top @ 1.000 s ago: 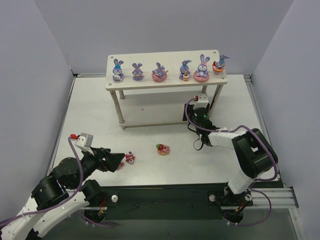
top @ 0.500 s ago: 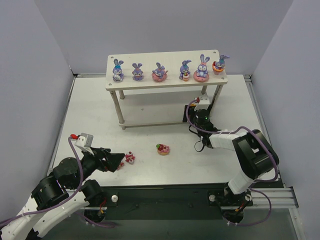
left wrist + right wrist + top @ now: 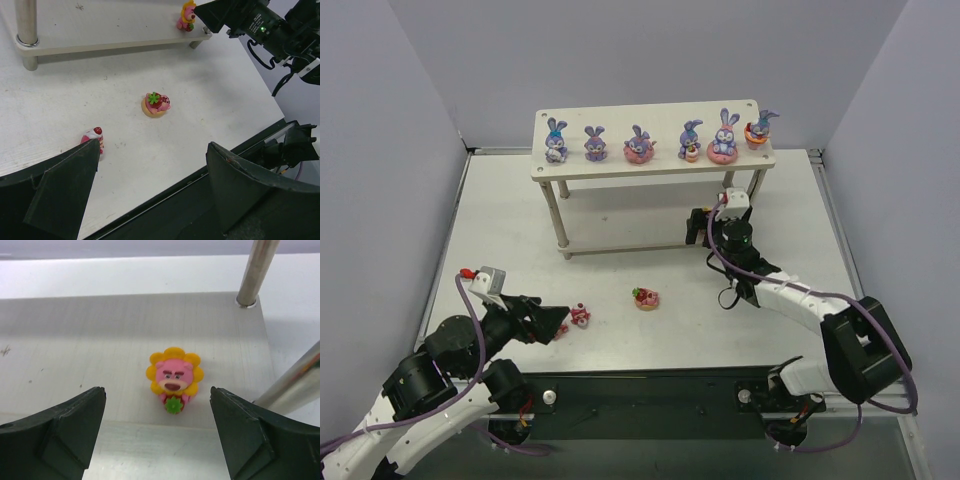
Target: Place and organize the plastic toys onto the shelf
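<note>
Top external view: a pale whitewashed wooden two-tier shelf [image 3: 620, 170] is seen at the far side of a white table [image 3: 510, 250], and six purple-blue plastic bunnies [image 3: 639, 145] are lined up along its top board. On the lower board, near the right end, a pink bear-faced figurine ringed with yellow petals [image 3: 173, 376] is stood upright. The right gripper [image 3: 696, 228] is held just in front of it, jaws spread wide and touching nothing. At least three toys are left on the table, among them an orange-rimmed pink cake piece [image 3: 155, 104] and a small red-and-pink cake piece [image 3: 93, 138]. The latter is found just beside one finger of the left gripper [image 3: 152, 162], whose jaws are parted and empty.
</note>
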